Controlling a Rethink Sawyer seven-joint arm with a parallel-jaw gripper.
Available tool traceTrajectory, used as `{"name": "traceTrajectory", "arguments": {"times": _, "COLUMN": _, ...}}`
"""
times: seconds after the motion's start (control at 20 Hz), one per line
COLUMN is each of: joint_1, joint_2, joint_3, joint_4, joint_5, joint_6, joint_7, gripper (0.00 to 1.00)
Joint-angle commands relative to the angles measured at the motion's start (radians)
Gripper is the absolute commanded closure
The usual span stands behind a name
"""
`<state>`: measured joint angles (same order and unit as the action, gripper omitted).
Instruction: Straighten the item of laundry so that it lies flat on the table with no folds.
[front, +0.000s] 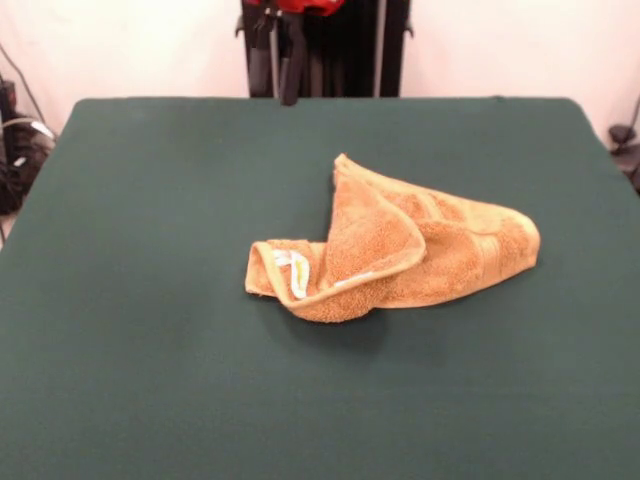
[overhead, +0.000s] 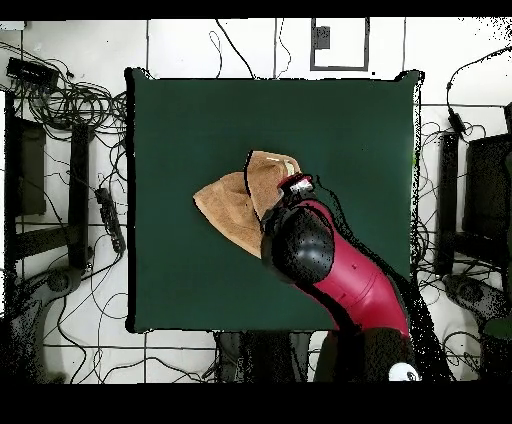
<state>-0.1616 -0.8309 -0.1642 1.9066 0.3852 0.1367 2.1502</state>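
The orange-tan towel (front: 400, 250) lies crumpled a little right of the middle of the dark green table (front: 150, 300). One flap is folded over its middle. Its left corner curls up and shows the small white label (front: 295, 272). A woven border band shows near its right end. My gripper (front: 283, 70) hangs high above the middle part of the table, touching nothing. In the overhead view the red and black arm (overhead: 330, 270) covers part of the towel (overhead: 235, 210) on the table (overhead: 200, 130).
The robot's black pedestal (front: 340, 50) stands behind the far table edge. Cables and dark equipment (overhead: 70, 150) lie on the floor around the table on both sides (overhead: 470, 200).
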Motion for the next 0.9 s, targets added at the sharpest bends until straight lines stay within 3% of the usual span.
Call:
{"name": "traceTrajectory", "arguments": {"times": 0.05, "joint_1": 0.005, "joint_2": 0.048, "joint_3": 0.089, "joint_4": 0.033, "joint_5": -0.054, "joint_6": 0.026, "joint_7": 0.085, "gripper": 0.00}}
{"name": "traceTrajectory", "arguments": {"times": 0.15, "joint_1": -0.010, "joint_2": 0.048, "joint_3": 0.116, "joint_4": 0.038, "joint_5": -0.059, "joint_6": 0.017, "joint_7": 0.082, "gripper": 0.00}}
{"name": "traceTrajectory", "arguments": {"times": 0.2, "joint_1": -0.083, "joint_2": 0.043, "joint_3": 0.230, "joint_4": 0.072, "joint_5": -0.059, "joint_6": -0.005, "joint_7": 0.070, "gripper": 0.00}}
{"name": "traceTrajectory", "arguments": {"times": 0.3, "joint_1": -0.132, "joint_2": 0.050, "joint_3": 0.309, "joint_4": 0.088, "joint_5": -0.066, "joint_6": -0.031, "joint_7": 0.073, "gripper": 0.00}}
{"name": "traceTrajectory", "arguments": {"times": 0.9, "joint_1": -0.163, "joint_2": 0.066, "joint_3": 0.440, "joint_4": 0.095, "joint_5": -0.065, "joint_6": -0.080, "joint_7": 0.158, "gripper": 0.00}}
